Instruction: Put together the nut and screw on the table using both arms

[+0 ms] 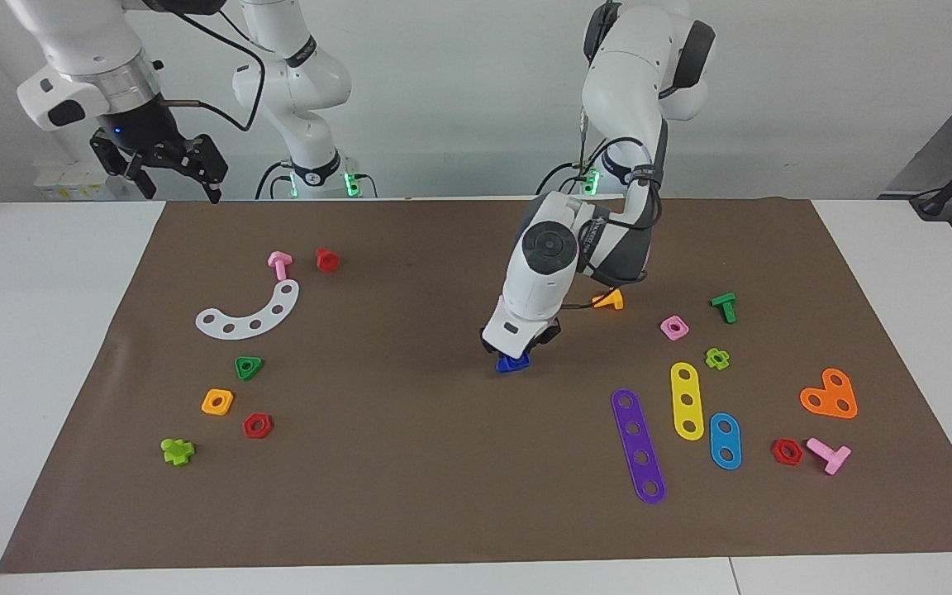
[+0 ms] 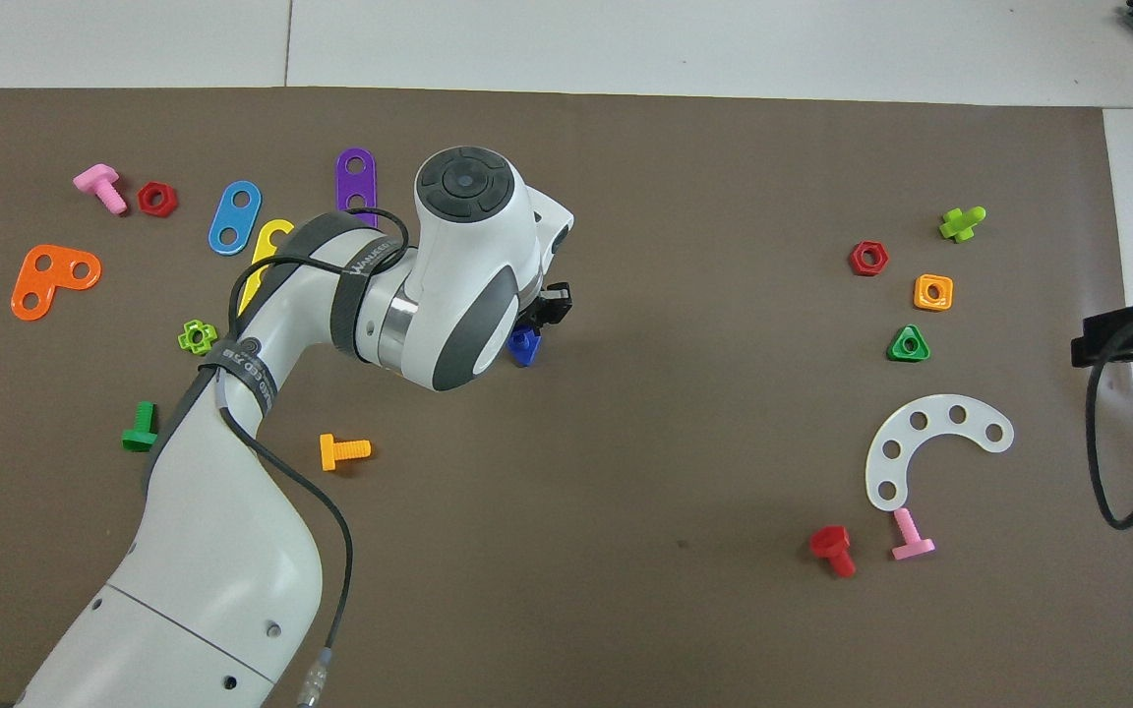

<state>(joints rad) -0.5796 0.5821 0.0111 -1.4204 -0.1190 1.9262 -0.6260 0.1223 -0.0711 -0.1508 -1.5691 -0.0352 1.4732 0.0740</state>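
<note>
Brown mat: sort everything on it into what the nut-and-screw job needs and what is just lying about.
Job: dark-blue screw, in the left jaws, shut on it; right jaws, open, waiting raised. Blue nut not visible.
Lying about: pink nut, orange nut, green triangular nut, white arc, purple strip.

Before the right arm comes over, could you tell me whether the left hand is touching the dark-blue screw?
Touching. In the facing view the left hand is shut on the dark-blue screw, low over the mat, with no gap visible.
</note>
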